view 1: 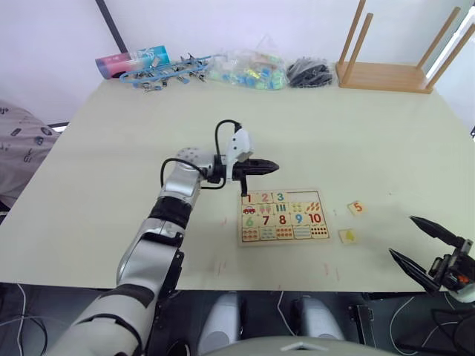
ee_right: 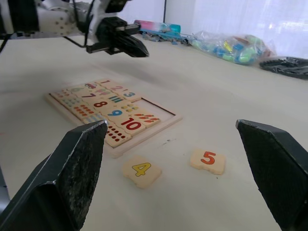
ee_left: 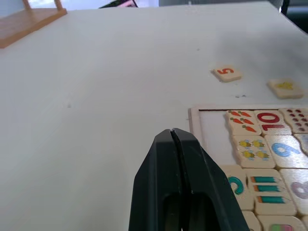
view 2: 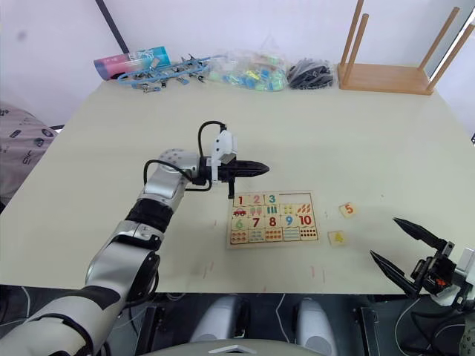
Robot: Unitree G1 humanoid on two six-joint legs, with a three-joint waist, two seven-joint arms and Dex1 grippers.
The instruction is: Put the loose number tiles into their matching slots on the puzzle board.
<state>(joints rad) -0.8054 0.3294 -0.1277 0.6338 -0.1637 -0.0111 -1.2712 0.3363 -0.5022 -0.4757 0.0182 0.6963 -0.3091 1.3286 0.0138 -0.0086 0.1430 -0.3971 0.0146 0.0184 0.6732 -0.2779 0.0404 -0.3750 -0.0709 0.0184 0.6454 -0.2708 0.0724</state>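
Pale wooden puzzle board (view 1: 283, 216) lies flat on the cream table (view 1: 356, 133), digits 1, 2, 3 seated; yellow 4 tile (view 1: 346, 236) and orange 5 tile (view 1: 357, 208) wait beside it. Left gripper (view 1: 272, 167) hovers pinched closed, empty; right gripper (view 1: 417, 243) gapes wide.

The left arm reaches forward from the lower left, its silver forearm angled up toward the middle of the desk (view 1: 89, 148), and the wrist bends so the left gripper (view 1: 273, 167) points sideways toward the robot's right. Its two black fingers (ee_left: 185, 178) lie pressed together with no gap between them, tips level and above the desk surface. The right arm sits low at the near right corner, just past the desk edge. The right gripper (view 1: 419, 242) points back toward the centre with its jaws spread wide and nothing between them.
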